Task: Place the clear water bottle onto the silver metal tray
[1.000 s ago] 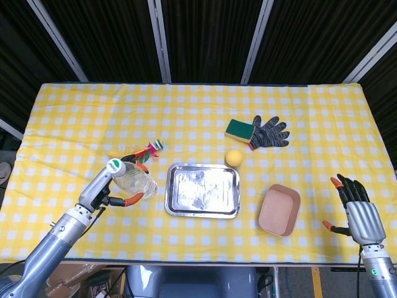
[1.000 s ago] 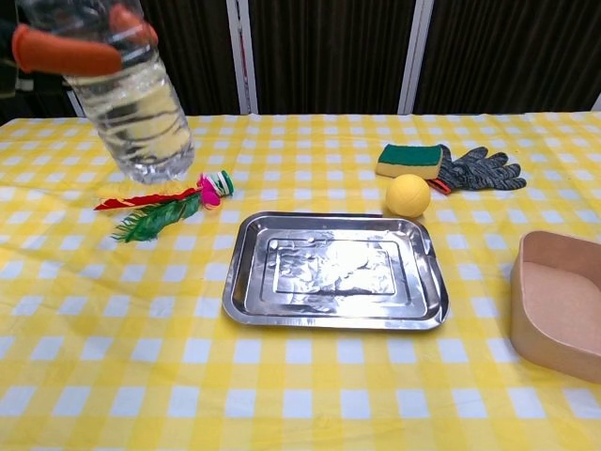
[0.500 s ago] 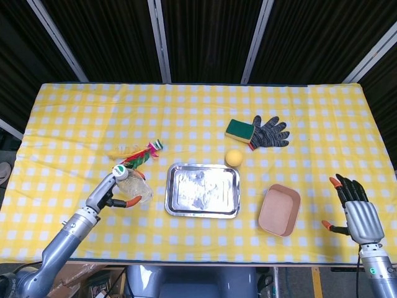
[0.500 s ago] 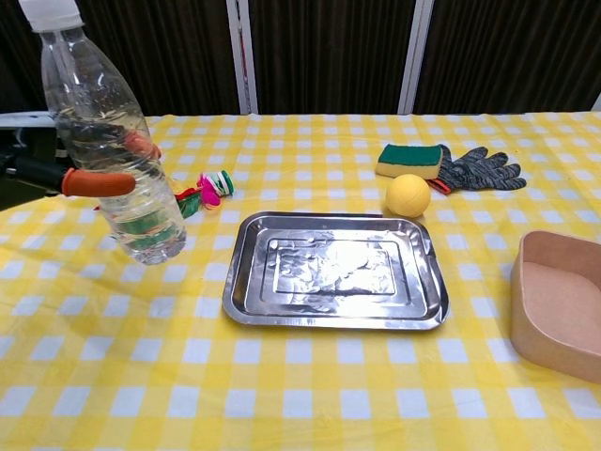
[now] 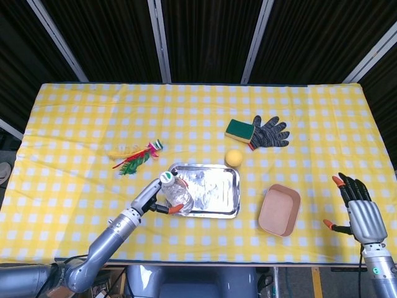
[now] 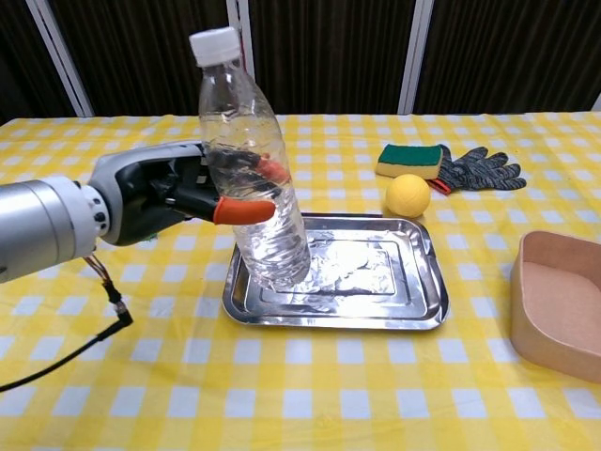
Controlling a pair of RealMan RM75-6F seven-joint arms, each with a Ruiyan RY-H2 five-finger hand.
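Over silver metal tray (image 6: 413, 291), L side: clear water bottle (image 6: 252, 188), upright, gripped by my left hand (image 6: 178, 193), moved across from feather toy (image 5: 133, 156) w/in 1 s; right hand (image 5: 356, 208) empty, fingers apart.

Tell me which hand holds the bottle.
The left hand: its fingers wrap the bottle over the tray. The right hand holds nothing, fingers spread, off near the table's edge.

The left robot hand (image 6: 178, 193) has carried the bottle (image 6: 252, 178) rightward (still upright) over the tray's (image 6: 376, 305) left side.
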